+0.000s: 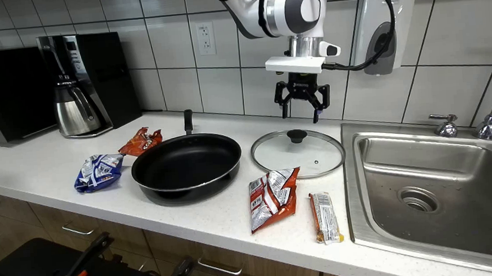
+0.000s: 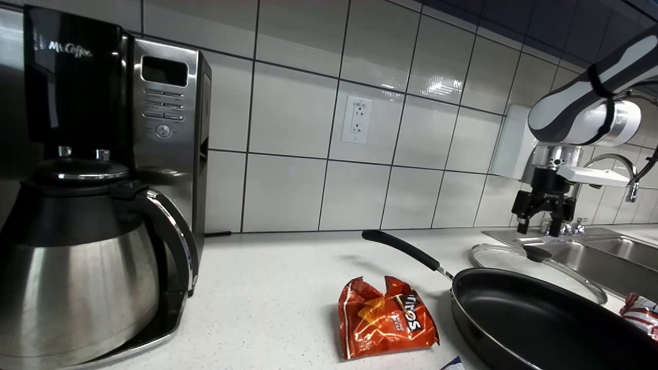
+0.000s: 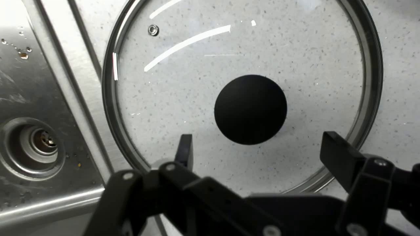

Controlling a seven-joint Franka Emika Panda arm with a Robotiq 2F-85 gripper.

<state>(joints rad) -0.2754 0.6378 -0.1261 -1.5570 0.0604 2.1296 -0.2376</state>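
My gripper [image 1: 300, 114] hangs open above a round glass lid [image 1: 269, 149], with nothing between its fingers. In the wrist view the fingers [image 3: 341, 157] stand wide apart, and the lid's black knob [image 3: 250, 109] shows below and just ahead of the gap. A gap between the fingertips and the knob is visible in both exterior views. The lid lies flat on the counter, knob up. Beside it rests a black frying pan [image 1: 186, 162], its inside bare and its handle [image 2: 401, 246] toward the tiled wall.
A red-and-silver bag [image 1: 275, 199] and a wrapped bar [image 1: 326, 217] lie in front of the lid. Past the pan are an orange chip bag [image 2: 388, 321] and a blue bag [image 1: 98, 172]. A steel sink [image 1: 355, 182] borders the lid; a coffee maker [image 1: 103, 79] stands far off.
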